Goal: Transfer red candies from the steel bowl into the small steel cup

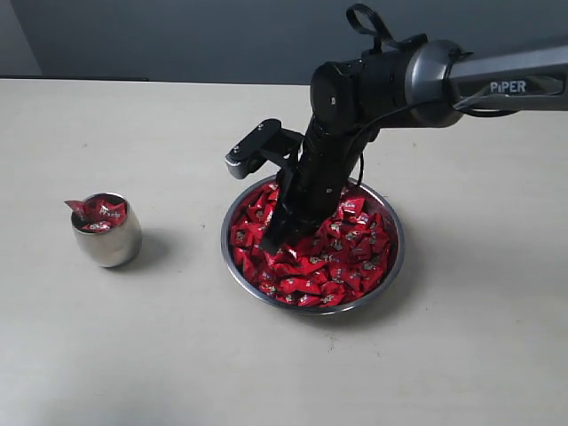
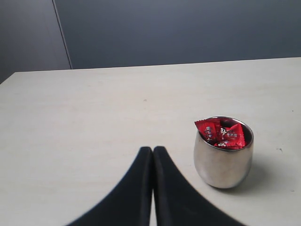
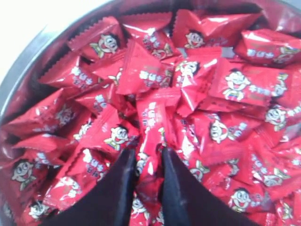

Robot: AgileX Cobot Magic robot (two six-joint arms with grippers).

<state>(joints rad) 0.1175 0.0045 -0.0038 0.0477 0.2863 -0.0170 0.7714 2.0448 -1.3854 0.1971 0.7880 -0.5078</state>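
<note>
The steel bowl (image 1: 397,257) stands right of centre, heaped with red candies (image 1: 342,257). My right gripper (image 1: 273,244) reaches down into the left side of the pile. In the right wrist view the right gripper (image 3: 148,151) has its fingers dug among the candies, closed to a narrow gap on one red candy (image 3: 150,123) pinched between them. The small steel cup (image 1: 108,240) stands apart at the left with a few red candies (image 1: 99,213) in it. My left gripper (image 2: 153,149) is shut and holds nothing, well above the table a little short of the cup (image 2: 222,162).
The pale table (image 1: 177,355) runs to a dark wall at the back. The right arm (image 1: 497,84) stretches in from the right above the bowl. The bowl's steel wall (image 3: 28,70) rises around the candies.
</note>
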